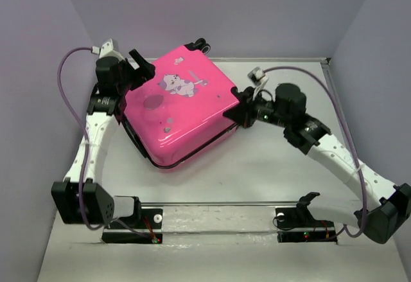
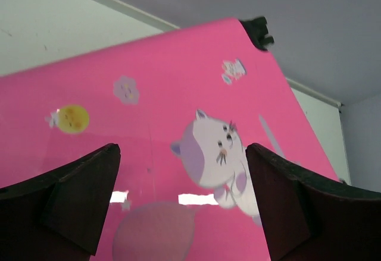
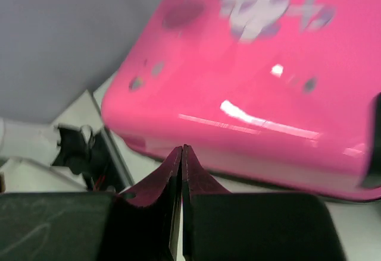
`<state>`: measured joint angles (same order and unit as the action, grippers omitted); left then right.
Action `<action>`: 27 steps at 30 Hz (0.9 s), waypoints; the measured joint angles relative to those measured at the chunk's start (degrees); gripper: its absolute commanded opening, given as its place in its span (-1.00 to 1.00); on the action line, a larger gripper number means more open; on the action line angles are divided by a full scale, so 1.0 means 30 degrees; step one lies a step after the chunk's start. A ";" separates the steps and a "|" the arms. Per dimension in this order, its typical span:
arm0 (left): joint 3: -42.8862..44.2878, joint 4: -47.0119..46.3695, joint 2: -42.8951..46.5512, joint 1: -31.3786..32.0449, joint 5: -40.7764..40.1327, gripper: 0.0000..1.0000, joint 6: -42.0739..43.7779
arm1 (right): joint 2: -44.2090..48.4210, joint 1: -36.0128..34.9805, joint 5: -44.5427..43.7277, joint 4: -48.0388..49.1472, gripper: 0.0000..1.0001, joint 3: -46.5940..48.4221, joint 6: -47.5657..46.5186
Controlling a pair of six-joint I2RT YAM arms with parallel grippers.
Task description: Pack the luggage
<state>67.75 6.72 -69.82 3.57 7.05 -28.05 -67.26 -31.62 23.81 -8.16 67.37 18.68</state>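
The hot-pink hard-shell luggage (image 1: 183, 105) lies flat and closed on the table, cartoon animal print up, black wheels (image 1: 203, 44) at its far corner. My left gripper (image 1: 138, 69) is open at the luggage's far left corner, jaws spread just above the lid; the pink lid (image 2: 178, 106) fills the left wrist view. My right gripper (image 1: 236, 110) is shut and empty at the luggage's right edge. In the right wrist view the closed fingertips (image 3: 181, 154) point at the pink shell's side (image 3: 250, 94) near its zipper seam.
Grey walls enclose the table on the left, back and right. A metal rail (image 1: 218, 205) with the arm mounts runs along the near edge. Purple cables (image 1: 64, 76) loop from both wrists.
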 measured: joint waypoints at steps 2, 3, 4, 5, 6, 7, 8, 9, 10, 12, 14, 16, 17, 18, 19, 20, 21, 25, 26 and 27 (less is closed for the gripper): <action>0.1996 -0.0102 -0.2280 -0.0546 -0.0168 0.98 -0.0175 | 0.0619 -0.1719 -0.0335 0.0175 -0.86 -0.2616 -0.0138; 0.3483 0.0124 -0.3708 -0.0991 -0.0197 0.98 -0.0248 | 0.0605 -0.2106 -0.0539 0.0240 -0.86 -0.3971 -0.0117; 0.4765 0.0102 -0.5056 -0.1450 -0.0036 0.98 -0.0335 | 0.0583 -0.2149 -0.0750 0.0146 -0.86 -0.4721 -0.0117; 0.6040 0.0124 -0.6368 -0.2025 0.0146 0.98 -0.0393 | 0.0481 -0.2098 -0.1086 -0.0153 -0.86 -0.5923 -0.0087; 0.6798 0.0022 -0.7249 -0.2412 0.0211 0.98 -0.0415 | 0.0423 -0.2069 -0.1508 -0.0313 -0.86 -0.6579 -0.0022; 0.7417 0.0138 -0.8116 -0.2871 0.0299 0.98 -0.0430 | 0.0350 -0.1974 -0.1880 -0.0401 -0.86 -0.7395 0.0000; 0.7992 0.0291 -0.8925 -0.3359 0.0364 0.98 -0.0423 | 0.0299 -0.1938 -0.2229 -0.0459 -0.86 -0.7679 0.0051; 0.8349 0.0423 -0.9617 -0.3738 0.0379 0.98 -0.0408 | 0.0146 -0.1858 -0.2645 -0.0466 -0.86 -0.7970 0.0073; 0.8568 0.0561 -1.0222 -0.4022 0.0350 0.98 -0.0372 | 0.0022 -0.1865 -0.2863 -0.0423 -0.86 -0.7978 0.0080; 0.8794 0.1457 -1.1861 -0.4867 0.0277 0.98 0.0066 | -0.0984 -0.1865 -0.4095 0.0248 -0.86 -0.7694 0.0080; 0.8721 0.1749 -1.2400 -0.4903 0.0342 0.96 0.0219 | -0.1756 -0.1734 -0.4779 0.0736 -0.86 -0.7468 0.0095; 0.7759 0.1421 -1.2641 -0.4787 0.0758 0.96 0.0342 | -0.2572 -0.1180 -0.5020 0.1304 -0.86 -0.6980 0.0248; 0.7140 0.1173 -1.2677 -0.4685 0.0903 0.95 0.0313 | -0.3053 -0.0801 -0.5122 0.1712 -0.86 -0.6696 0.0277; 0.6470 0.0466 -1.2677 -0.4634 0.1027 0.95 0.0124 | -0.3541 -0.0233 -0.5034 0.2084 -0.86 -0.6360 0.0437; 0.6105 -0.0066 -1.2655 -0.4641 0.1158 0.95 0.0109 | -0.3993 0.0415 -0.4408 0.2208 -0.86 -0.5996 0.0663; 0.5574 -0.0809 -1.2437 -0.4663 0.1275 0.94 0.0095 | -0.4422 0.1086 -0.3832 0.2317 -0.86 -0.5727 0.0787; 0.4889 -0.1435 -1.2029 -0.4670 0.1297 0.94 0.0015 | -0.4750 0.1545 -0.3432 0.2339 -0.86 -0.5544 0.0889; 0.1712 -0.3628 -0.9894 -0.4626 0.1297 0.94 -0.0452 | -0.6892 0.3810 -0.1552 0.2178 -0.83 -0.3439 0.0991; 0.0903 -0.4065 -0.9260 -0.4626 0.1333 0.94 -0.0619 | -0.7431 0.4240 -0.0991 0.2098 -0.78 -0.2798 0.1027; -0.0073 -0.4328 -0.8342 -0.4597 0.1413 0.94 -0.0794 | -0.8043 0.4656 -0.0954 0.2142 -0.73 -0.2193 0.1020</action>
<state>67.53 -6.26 -94.85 -10.22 11.29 -30.44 -91.39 -17.65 20.95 -1.74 60.80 21.74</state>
